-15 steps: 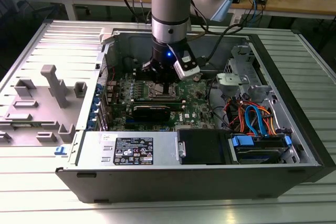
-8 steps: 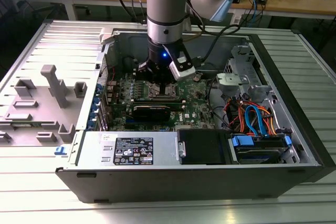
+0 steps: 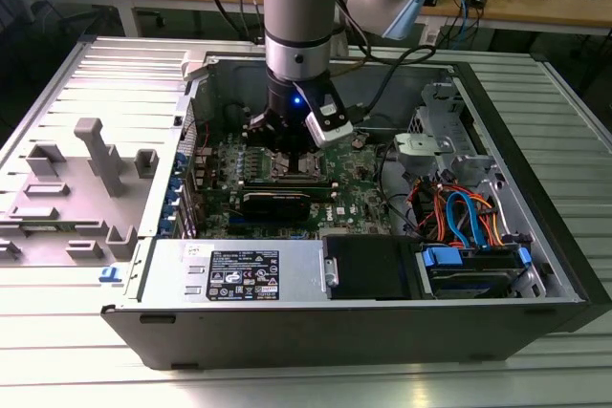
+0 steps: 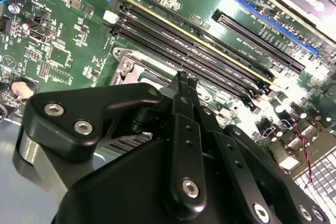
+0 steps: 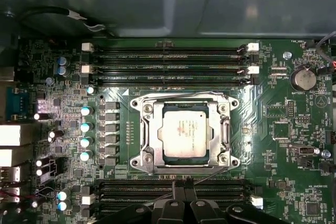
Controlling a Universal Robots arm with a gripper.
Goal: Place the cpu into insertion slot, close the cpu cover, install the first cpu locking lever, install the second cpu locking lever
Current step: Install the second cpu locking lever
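1. I have the gripper (image 5: 179, 190) low over the board inside the open computer case (image 3: 535, 226). In both wrist views its fingers are pressed together into one narrow black tip, holding nothing.
2. The cpu (image 5: 184, 133) already lies flat in the insertion slot (image 5: 184, 129), its silvery top facing up through the cut-out of the cpu cover (image 5: 227, 131). The cover looks down around the chip, though I cannot tell how firmly it sits.
3. The tip hangs just beside one edge of the socket, over the black memory slots (image 5: 173, 186) that run along that edge. The chip lies straight ahead of the fingers, near but not touching.
4. A thin wire lever (image 5: 210, 174) slants across the gap between socket edge and fingertip. As I judge it, that lever is the nearest thing to the tip; whether it is latched I cannot make out.
5. In the exterior view the arm (image 3: 301, 7) stands nearly upright over the middle of the green board (image 3: 359, 193).
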